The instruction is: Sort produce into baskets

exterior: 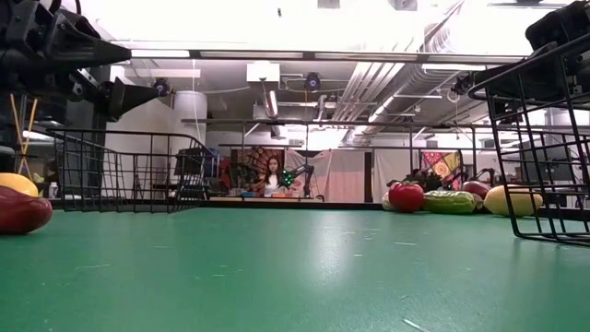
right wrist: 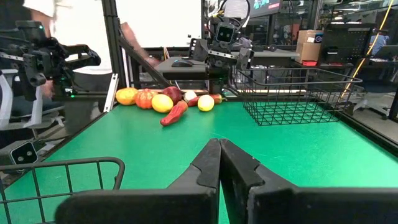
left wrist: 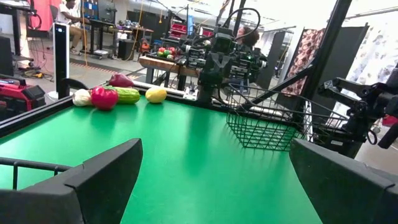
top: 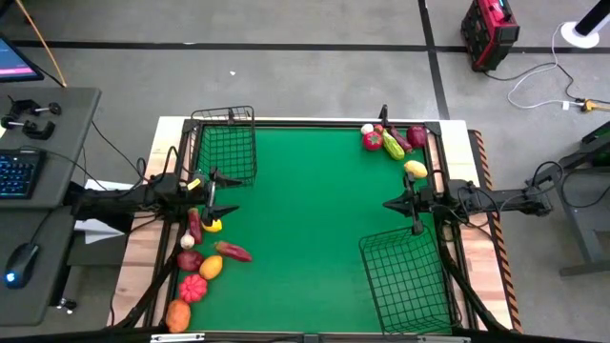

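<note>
My left gripper (top: 227, 193) is open and empty at the table's left side, just above a small yellow fruit (top: 213, 226) and between the smaller basket (top: 227, 148) and a cluster of produce (top: 200, 267) lying on the green mat. My right gripper (top: 387, 203) is shut and empty at the table's right side, above the mat, between the larger basket (top: 405, 281) and a second cluster of produce (top: 391, 143) at the far right corner. Both baskets stand on the mat and look empty.
The black table frame (top: 315, 121) rims the green mat (top: 305, 219), whose middle is open. A person sits far off in the room in the low view (exterior: 274, 175). A desk with a keyboard (top: 19, 171) stands left of the table.
</note>
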Action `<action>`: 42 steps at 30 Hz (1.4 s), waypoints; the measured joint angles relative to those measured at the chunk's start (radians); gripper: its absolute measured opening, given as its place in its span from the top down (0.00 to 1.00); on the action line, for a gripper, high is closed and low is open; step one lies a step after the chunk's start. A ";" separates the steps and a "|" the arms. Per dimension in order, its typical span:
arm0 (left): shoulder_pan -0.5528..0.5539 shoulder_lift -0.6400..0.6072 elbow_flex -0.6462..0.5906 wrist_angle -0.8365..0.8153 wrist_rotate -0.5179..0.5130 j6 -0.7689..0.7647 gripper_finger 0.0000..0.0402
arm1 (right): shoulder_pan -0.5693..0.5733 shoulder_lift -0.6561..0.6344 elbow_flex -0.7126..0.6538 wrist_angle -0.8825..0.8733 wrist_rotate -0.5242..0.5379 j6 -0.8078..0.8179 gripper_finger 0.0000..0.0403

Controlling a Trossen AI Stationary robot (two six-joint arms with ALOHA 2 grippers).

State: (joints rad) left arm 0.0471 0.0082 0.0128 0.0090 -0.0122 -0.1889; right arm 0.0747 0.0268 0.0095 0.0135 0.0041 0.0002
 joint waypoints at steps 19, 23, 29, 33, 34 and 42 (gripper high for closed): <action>0.000 0.000 0.000 0.000 0.000 0.000 0.01 | 0.000 0.000 0.000 0.000 0.000 0.000 1.00; 0.000 0.000 0.000 0.000 0.000 0.000 0.01 | 0.000 0.000 0.000 0.000 0.000 0.000 1.00; 0.000 0.000 0.000 0.000 0.000 0.000 0.01 | 0.000 0.000 0.000 0.000 0.000 0.000 1.00; 0.000 0.000 0.000 0.003 0.000 -0.026 0.01 | 0.000 0.000 0.000 0.000 0.000 0.000 1.00; 0.000 0.000 0.000 0.003 0.000 -0.051 0.01 | 0.000 0.000 0.000 0.000 0.000 0.000 1.00; 0.000 0.001 0.000 0.197 -0.024 -0.656 0.01 | 0.000 0.000 0.000 0.000 0.000 0.000 1.00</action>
State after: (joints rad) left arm 0.0468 0.0092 0.0128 0.2059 -0.0359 -0.8452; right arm 0.0750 0.0269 0.0097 0.0132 0.0041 0.0002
